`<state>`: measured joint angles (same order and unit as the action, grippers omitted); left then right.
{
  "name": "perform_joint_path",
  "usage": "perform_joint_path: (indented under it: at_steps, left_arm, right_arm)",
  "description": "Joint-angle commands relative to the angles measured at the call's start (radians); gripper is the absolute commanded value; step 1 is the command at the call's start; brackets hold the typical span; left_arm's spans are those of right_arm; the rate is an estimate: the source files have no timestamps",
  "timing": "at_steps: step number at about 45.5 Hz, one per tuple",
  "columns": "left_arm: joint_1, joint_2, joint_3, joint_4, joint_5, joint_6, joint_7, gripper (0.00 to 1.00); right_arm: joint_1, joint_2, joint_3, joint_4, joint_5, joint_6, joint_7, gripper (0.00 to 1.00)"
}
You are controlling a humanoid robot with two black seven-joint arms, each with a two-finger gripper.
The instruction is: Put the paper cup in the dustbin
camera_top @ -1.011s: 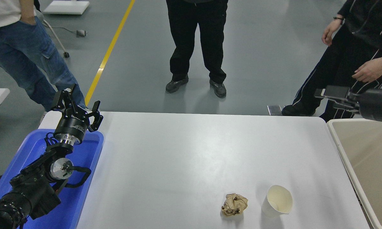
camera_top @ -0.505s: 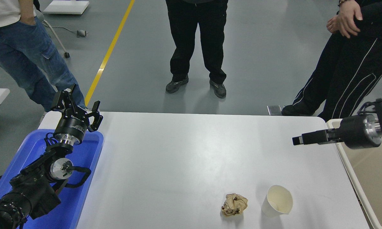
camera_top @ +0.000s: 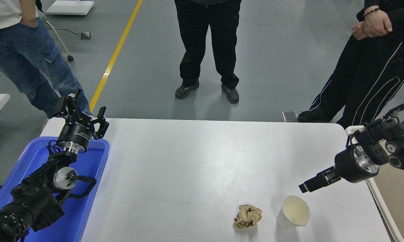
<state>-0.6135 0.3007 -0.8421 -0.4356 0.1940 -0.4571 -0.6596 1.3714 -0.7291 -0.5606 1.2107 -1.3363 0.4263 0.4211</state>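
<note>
The paper cup (camera_top: 293,212) is white with a cream inside. It lies tilted on the white table (camera_top: 195,161) near the front right, its mouth facing up toward the camera. The dustbin (camera_top: 403,208) is a beige bin at the table's right edge, partly hidden by my right arm. My right gripper (camera_top: 303,187) comes in from the right, points down and to the left, and hangs just above and right of the cup, apart from it. It is seen edge-on. My left gripper (camera_top: 82,109) is parked open and empty at the left.
A crumpled brown paper ball (camera_top: 248,215) lies just left of the cup. A blue plastic tray (camera_top: 84,201) sits under my left arm at the table's left edge. Three people stand on the grey floor beyond the far edge.
My right gripper has swung down and toward me, from above the dustbin's far corner to just above the cup. The person at the right has raised and clasped both hands.
</note>
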Motion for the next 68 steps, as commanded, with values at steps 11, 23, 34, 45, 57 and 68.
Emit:
perform_joint_path:
  at_steps: [11, 23, 34, 45, 57, 68]
  left_arm:
    - [0.0, 0.0, 0.0, 0.0, -0.001, 0.0, 0.0, 1.0]
    - [0.0, 0.0, 0.0, 0.0, -0.001, 0.0, 0.0, 1.0]
    - [0.0, 0.0, 0.0, 0.0, -0.001, 0.0, 0.0, 1.0]
    - [0.0, 0.0, 0.0, 0.0, -0.001, 0.0, 0.0, 1.0]
    - [0.0, 0.0, 0.0, 0.0, -0.001, 0.0, 0.0, 1.0]
    - [0.0, 0.0, 0.0, 0.0, -0.001, 0.0, 0.0, 1.0]
  right_arm:
    - [-0.12, 0.043, -0.009, -0.063, -0.006, -0.054, -0.001, 0.99]
    - [-0.149, 0.053, 0.004, -0.066, -0.006, -0.058, -0.001, 0.99]
    - [-0.196, 0.065, 0.004, -0.097, -0.009, -0.103, 0.002, 0.86]
    - [-0.203, 0.071, 0.005, -0.1, -0.044, -0.115, 0.01, 0.37]
    - [-0.192, 0.07, 0.002, -0.114, -0.058, -0.126, 0.01, 0.0]
    - [-0.186, 0.068, 0.004, -0.114, -0.055, -0.126, 0.01, 0.0]
